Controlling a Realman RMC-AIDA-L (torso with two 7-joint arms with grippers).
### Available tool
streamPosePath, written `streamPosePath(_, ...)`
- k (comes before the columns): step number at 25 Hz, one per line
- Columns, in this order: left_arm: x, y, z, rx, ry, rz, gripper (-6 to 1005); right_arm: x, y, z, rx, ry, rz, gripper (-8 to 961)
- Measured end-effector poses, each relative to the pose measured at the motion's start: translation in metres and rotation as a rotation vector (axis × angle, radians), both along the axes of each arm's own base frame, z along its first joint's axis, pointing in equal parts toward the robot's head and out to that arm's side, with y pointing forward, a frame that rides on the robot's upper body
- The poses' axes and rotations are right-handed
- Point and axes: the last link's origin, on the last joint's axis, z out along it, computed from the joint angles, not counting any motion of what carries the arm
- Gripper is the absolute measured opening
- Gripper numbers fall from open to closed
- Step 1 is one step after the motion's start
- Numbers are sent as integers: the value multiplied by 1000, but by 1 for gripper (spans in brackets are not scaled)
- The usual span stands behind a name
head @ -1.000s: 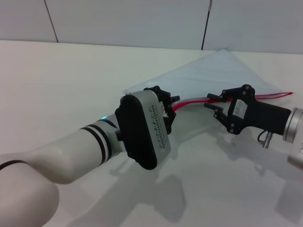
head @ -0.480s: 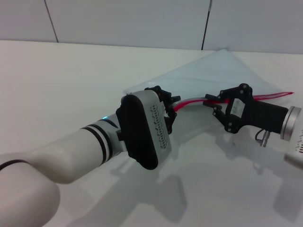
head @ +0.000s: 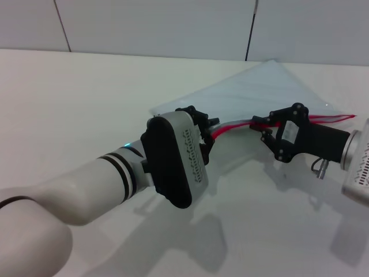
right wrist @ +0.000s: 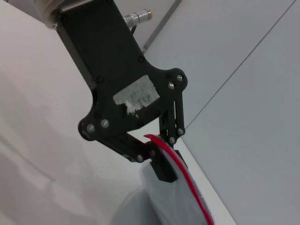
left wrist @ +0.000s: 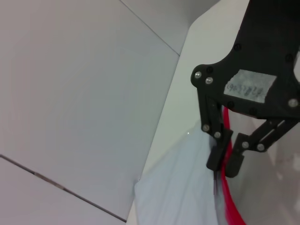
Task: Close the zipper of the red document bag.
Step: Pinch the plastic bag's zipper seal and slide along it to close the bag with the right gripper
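Note:
The red document bag (head: 271, 86) lies on the white table, translucent pale blue, its near long edge raised. Along that edge runs the red zipper (head: 230, 125), curving between my two grippers. My left gripper (head: 206, 131) is shut on the strip's left end, mostly hidden behind its own wrist. The right wrist view shows this left gripper (right wrist: 161, 161) pinching the zipper (right wrist: 187, 183) at the bag's (right wrist: 159, 206) corner. My right gripper (head: 262, 128) is shut on the strip farther right. In the left wrist view, that right gripper (left wrist: 224, 161) clamps the zipper (left wrist: 230, 206) above the bag (left wrist: 178, 187).
The white table (head: 69, 104) stretches left and forward. Grey wall panels (head: 155, 23) stand behind it. My left forearm (head: 86, 184) fills the lower left of the head view, and the right arm's wrist (head: 357, 167) sits at the right edge.
The right gripper's fingers were spread around the red strip one second ago and have since shut on it, shifting slightly. The left gripper has held still.

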Motion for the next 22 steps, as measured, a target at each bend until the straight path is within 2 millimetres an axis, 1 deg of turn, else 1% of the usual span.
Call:
streamPosePath(4, 1, -3, -1, -8, 0, -6, 51, 5, -1, 3, 15, 2, -18, 74)
streamPosePath(12, 1, -12, -2, -16, -12, -6, 50, 24, -1, 16, 73, -12, -76, 76)
streamPosePath(15, 2, -17, 1, -18, -17, -18, 50, 35, 0, 23, 111, -27, -121, 86)
streamPosePath(22, 0, -23, 4, -22, -22, -18, 50, 65, 4, 44, 225, -75, -249, 108)
